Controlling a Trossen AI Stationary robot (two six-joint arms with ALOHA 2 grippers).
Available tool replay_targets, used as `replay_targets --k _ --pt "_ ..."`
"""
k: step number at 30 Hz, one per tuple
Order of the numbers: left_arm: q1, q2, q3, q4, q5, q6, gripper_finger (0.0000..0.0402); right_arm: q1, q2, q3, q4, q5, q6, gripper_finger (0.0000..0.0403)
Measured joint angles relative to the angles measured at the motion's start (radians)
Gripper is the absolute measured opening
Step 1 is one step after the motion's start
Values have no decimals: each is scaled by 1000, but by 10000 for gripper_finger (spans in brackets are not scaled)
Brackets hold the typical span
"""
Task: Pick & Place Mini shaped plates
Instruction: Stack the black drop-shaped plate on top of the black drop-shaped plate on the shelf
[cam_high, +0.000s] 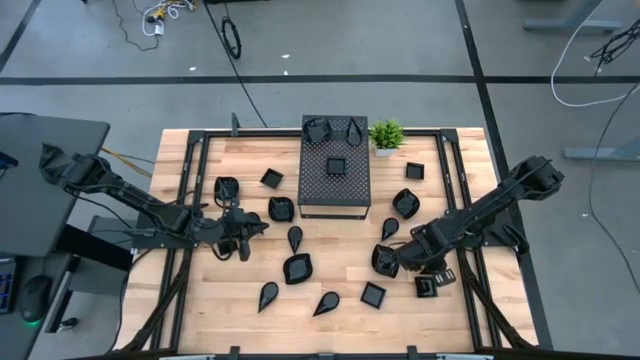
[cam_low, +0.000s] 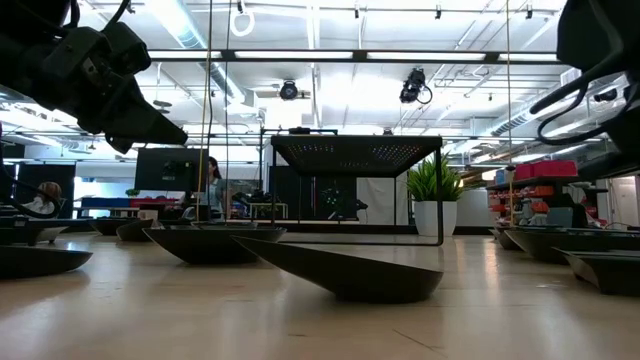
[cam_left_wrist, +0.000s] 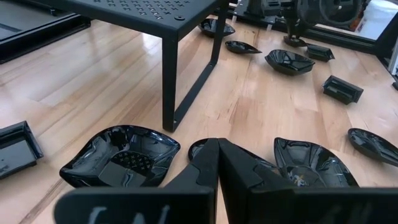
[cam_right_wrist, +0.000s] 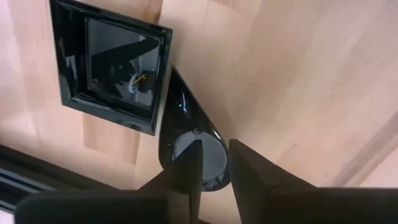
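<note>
The teardrop plate (cam_right_wrist: 189, 134), glossy black and shallow, lies at lower centre of the right wrist view beside a square plate (cam_right_wrist: 109, 65), its long axis running from the pointed tip down to the rounded end that sits between the right gripper's (cam_right_wrist: 214, 163) fingers, which stand slightly apart around its rim and not clearly clamped. In the high view this gripper (cam_high: 430, 261) is right of centre on the pale wooden table (cam_high: 340, 275), far nearer than the left gripper (cam_high: 243, 236), which hangs left of centre, fingers together on nothing, over other scattered plates before the perforated black box (cam_high: 336, 178).
</note>
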Motion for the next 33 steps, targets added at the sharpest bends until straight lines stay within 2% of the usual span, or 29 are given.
replay_targets --k 16,26,33 --pt "0 0 0 0 0 1 16 15 46 -25 52 4 27 78" --pt "0 0 0 0 0 1 16 15 45 -25 47 -2 99 8" --pt "0 0 0 0 -1 1 16 -31 -8 -24 -1 -22 257 8"
